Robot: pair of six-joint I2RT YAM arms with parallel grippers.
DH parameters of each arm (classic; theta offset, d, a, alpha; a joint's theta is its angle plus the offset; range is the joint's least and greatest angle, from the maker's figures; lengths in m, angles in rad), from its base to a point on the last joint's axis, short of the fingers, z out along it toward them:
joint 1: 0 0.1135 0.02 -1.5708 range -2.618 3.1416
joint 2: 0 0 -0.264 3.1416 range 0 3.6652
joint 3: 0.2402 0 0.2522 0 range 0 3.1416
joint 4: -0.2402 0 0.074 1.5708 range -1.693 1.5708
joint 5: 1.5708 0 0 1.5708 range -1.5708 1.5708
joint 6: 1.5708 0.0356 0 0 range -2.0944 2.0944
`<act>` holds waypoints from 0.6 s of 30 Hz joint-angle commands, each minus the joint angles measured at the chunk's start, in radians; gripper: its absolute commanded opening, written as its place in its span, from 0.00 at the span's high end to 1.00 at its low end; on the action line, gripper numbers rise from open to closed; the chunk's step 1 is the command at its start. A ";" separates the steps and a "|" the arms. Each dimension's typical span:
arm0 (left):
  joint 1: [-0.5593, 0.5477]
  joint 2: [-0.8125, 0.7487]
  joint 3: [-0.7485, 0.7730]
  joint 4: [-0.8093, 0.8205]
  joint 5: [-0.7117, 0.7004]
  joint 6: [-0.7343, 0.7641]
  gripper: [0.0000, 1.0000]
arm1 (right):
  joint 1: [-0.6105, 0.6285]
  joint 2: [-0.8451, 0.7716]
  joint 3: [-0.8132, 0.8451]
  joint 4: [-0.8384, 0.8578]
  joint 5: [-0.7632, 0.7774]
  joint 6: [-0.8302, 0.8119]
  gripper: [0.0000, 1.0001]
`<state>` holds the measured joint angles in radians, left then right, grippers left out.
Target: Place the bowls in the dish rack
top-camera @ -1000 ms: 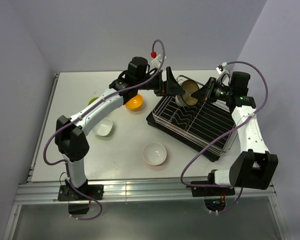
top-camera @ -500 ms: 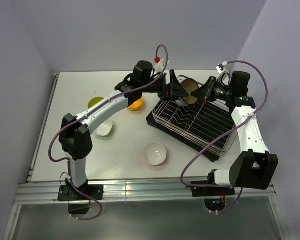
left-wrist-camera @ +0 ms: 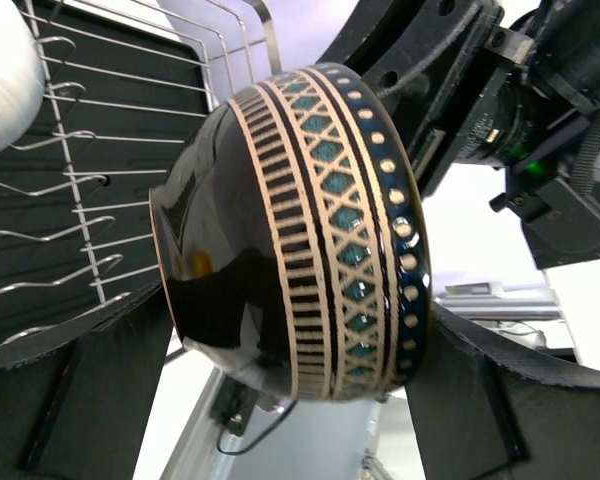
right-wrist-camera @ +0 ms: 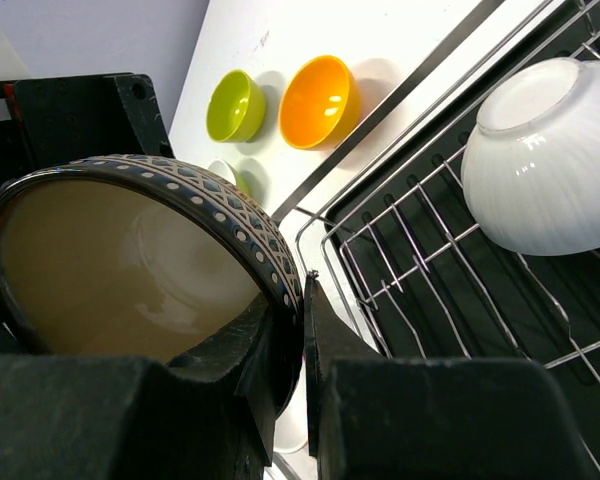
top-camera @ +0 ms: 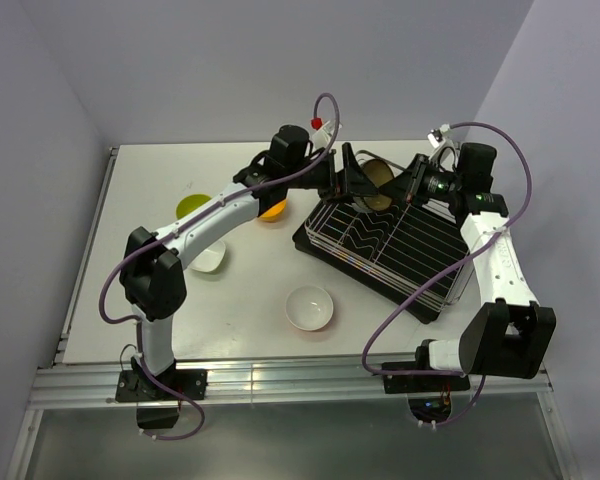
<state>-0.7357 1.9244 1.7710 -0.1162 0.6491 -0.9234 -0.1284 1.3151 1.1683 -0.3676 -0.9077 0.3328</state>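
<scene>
The brown bowl (top-camera: 379, 181), tan inside and dark patterned outside, hangs on its side above the far left corner of the dish rack (top-camera: 400, 250). My right gripper (top-camera: 406, 187) is shut on its rim (right-wrist-camera: 280, 270), one finger inside and one outside. My left gripper (top-camera: 358, 183) straddles the same bowl (left-wrist-camera: 310, 230) from the other side. Its wide jaws lie against the foot and the rim. One white bowl (right-wrist-camera: 545, 160) lies on its side in the rack (right-wrist-camera: 410, 230). On the table are the orange bowl (top-camera: 271, 211), the lime green bowl (top-camera: 190, 205) and two white bowls (top-camera: 208, 256) (top-camera: 309, 307).
The left arm (top-camera: 220, 210) stretches over the orange bowl and partly hides it. The rack sits askew on its black tray (top-camera: 425, 305) at the right of the table. Purple cables (top-camera: 510, 150) loop over both arms. The back wall is close behind the grippers.
My left gripper has moved right, up to the brown bowl, and its jaws have narrowed slightly around it. The right gripper has kept its hold and shifted slightly left.
</scene>
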 commanded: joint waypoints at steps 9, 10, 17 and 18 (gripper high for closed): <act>-0.021 -0.050 0.019 -0.014 -0.097 0.129 0.14 | 0.013 -0.019 -0.019 0.052 -0.050 0.025 1.00; -0.021 -0.050 0.016 -0.013 -0.089 0.124 0.15 | 0.012 -0.019 -0.019 0.052 -0.048 0.025 1.00; -0.021 -0.050 -0.013 0.067 -0.013 0.074 0.50 | 0.015 -0.005 -0.016 0.050 -0.049 0.023 1.00; -0.022 -0.051 -0.018 0.087 -0.008 0.067 0.55 | 0.016 -0.004 -0.016 0.045 -0.049 0.022 1.00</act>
<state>-0.7483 1.9232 1.7607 -0.1287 0.5758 -0.8394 -0.1207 1.3155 1.1381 -0.3668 -0.9016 0.3279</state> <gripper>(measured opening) 0.712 0.170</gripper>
